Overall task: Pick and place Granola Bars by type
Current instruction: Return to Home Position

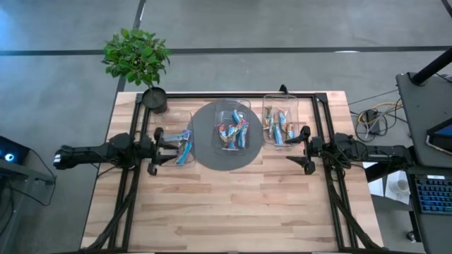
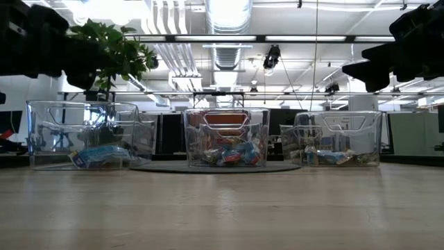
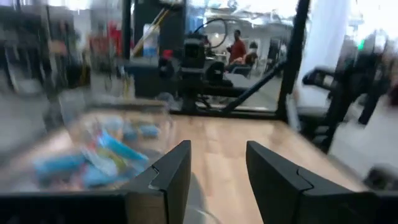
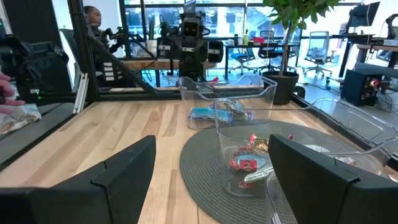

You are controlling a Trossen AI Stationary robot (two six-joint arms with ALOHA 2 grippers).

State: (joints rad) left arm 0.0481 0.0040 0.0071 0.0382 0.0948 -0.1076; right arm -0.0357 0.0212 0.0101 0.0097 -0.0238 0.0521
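Observation:
Granola bars in shiny, mostly light blue wrappers lie in three clear containers. The left container [image 1: 181, 139] holds a few blue bars [image 2: 99, 156]. The middle container [image 1: 232, 127], standing on a round dark mat [image 1: 205, 152], holds a mixed pile [image 2: 229, 154] with red parts. The right container [image 1: 280, 120] holds several more bars [image 2: 331, 157]. My left gripper [image 1: 173, 144] [image 3: 217, 177] hangs open, high by the left container's left side. My right gripper [image 1: 295, 147] [image 4: 211, 180] hangs open and wide, high off the right container's near right corner.
A potted plant [image 1: 138, 63] stands at the table's far left corner. A black frame rail [image 1: 233, 94] runs along the far edge behind the containers. The near half of the wooden table [image 1: 226, 204] is bare boards. People and desks show in the room beyond.

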